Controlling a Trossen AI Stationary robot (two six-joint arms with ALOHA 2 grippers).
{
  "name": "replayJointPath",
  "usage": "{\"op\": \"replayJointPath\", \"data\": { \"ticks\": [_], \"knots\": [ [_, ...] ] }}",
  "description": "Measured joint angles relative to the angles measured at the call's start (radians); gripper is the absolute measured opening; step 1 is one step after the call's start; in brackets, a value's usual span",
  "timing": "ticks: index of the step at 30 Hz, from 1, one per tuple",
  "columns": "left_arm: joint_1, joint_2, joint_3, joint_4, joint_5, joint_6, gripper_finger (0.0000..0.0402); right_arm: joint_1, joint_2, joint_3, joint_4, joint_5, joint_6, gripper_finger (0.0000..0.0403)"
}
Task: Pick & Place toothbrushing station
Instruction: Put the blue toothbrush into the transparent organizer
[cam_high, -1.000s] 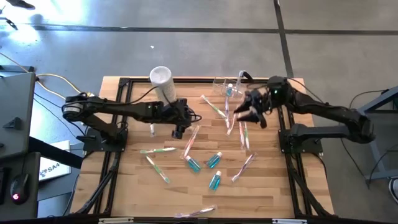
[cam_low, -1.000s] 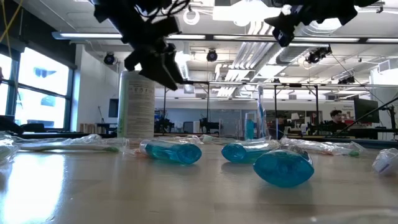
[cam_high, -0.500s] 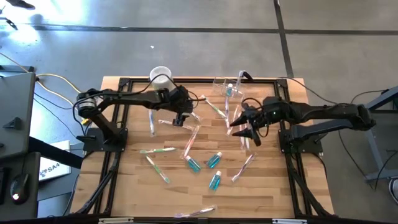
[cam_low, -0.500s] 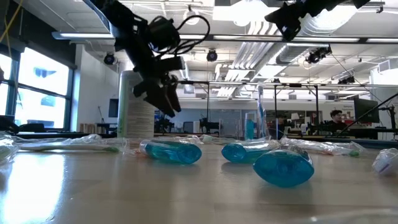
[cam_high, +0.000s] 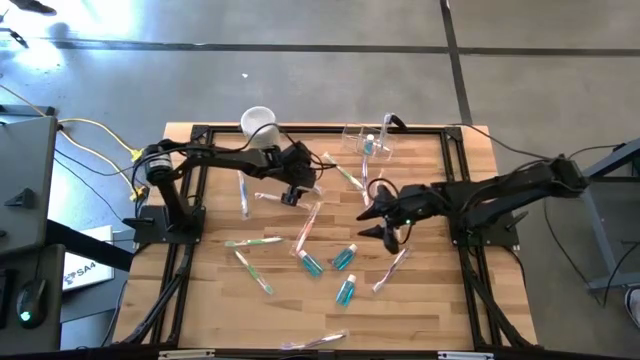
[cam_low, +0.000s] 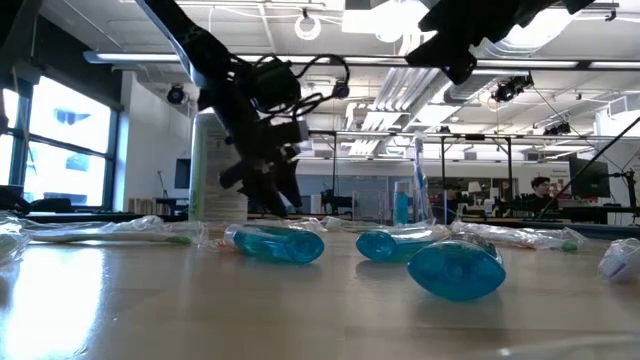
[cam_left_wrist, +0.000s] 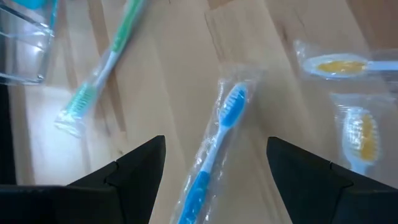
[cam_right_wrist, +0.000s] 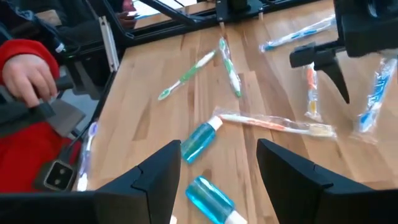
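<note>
The toothbrushing station (cam_high: 367, 143), a small clear box with a blue tube and a toothbrush standing in it, sits at the table's far side, right of centre. It also shows in the low view (cam_low: 415, 190), and a corner of it shows in the left wrist view (cam_left_wrist: 18, 50). My left gripper (cam_high: 294, 188) is open and low over the table left of the station. Its fingers stand on either side of a wrapped blue toothbrush (cam_left_wrist: 217, 143) without touching it. My right gripper (cam_high: 373, 215) is open and empty, held above the table nearer the front than the station.
A whitish cylindrical container (cam_high: 258, 125) stands at the far left. Several wrapped toothbrushes (cam_high: 305, 228) and three blue tubes (cam_high: 345, 256) lie scattered over the middle of the table. A person's hand with a red sleeve (cam_right_wrist: 25, 81) shows beyond the table's edge.
My left gripper has gone toward the table's far edge and down, ending low over the wrapped blue toothbrush. My right gripper has gone away from the station, toward the table's near edge and left, staying high above the table.
</note>
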Motion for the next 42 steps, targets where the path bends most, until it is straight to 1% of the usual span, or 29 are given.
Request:
{"op": "replayJointPath", "data": {
  "ticks": [5,11,14,17,19,22,24,26,30,31,32,35,42],
  "knots": [
    [0.006,0.053,0.04,-0.007,0.0,-0.007,0.0276,0.019,0.038,0.0,0.056,-0.003,0.003,0.0203],
    [0.007,0.141,0.139,-0.117,0.002,-0.05,0.0276,0.037,0.04,0.0,0.059,0.001,0.004,0.0203],
    [0.019,0.183,0.188,-0.183,0.019,-0.078,0.0276,0.047,0.04,0.0,0.068,0.015,0.003,0.0203],
    [0.031,0.205,0.219,-0.227,0.033,-0.104,0.0275,0.056,0.04,0.0,0.07,0.016,0.003,0.0203],
    [0.031,0.212,0.223,-0.233,0.04,-0.106,0.0267,0.062,0.04,0.0,0.07,0.016,0.003,0.0203],
    [0.031,0.214,0.222,-0.237,0.053,-0.105,0.0235,0.074,0.04,0.0,0.071,0.017,0.001,0.0203],
    [0.031,0.214,0.221,-0.241,0.061,-0.1,0.0198,0.086,0.04,0.0,0.07,0.016,0.001,0.0203],
    [0.031,0.215,0.22,-0.246,0.069,-0.09,0.0153,0.098,0.04,0.0,0.065,0.017,0.0,0.0203],
    [0.03,0.216,0.219,-0.274,0.092,-0.025,0.0044,0.127,0.04,0.0,0.044,0.017,0.022,0.0203],
    [0.03,0.216,0.219,-0.278,0.099,-0.015,0.0023,0.135,0.04,0.0,0.037,0.017,0.031,0.0203],
    [0.03,0.216,0.219,-0.28,0.102,-0.013,0.0014,0.143,0.04,0.0,0.03,0.017,0.045,0.0203],
    [0.03,0.217,0.219,-0.28,0.102,-0.016,0.0014,0.172,0.039,0.0,-0.011,0.06,0.098,0.0203],
    [0.011,0.175,0.215,-0.287,0.07,-0.019,0.0004,0.234,0.04,0.0,-0.209,0.293,0.306,0.0203]
  ]
}}
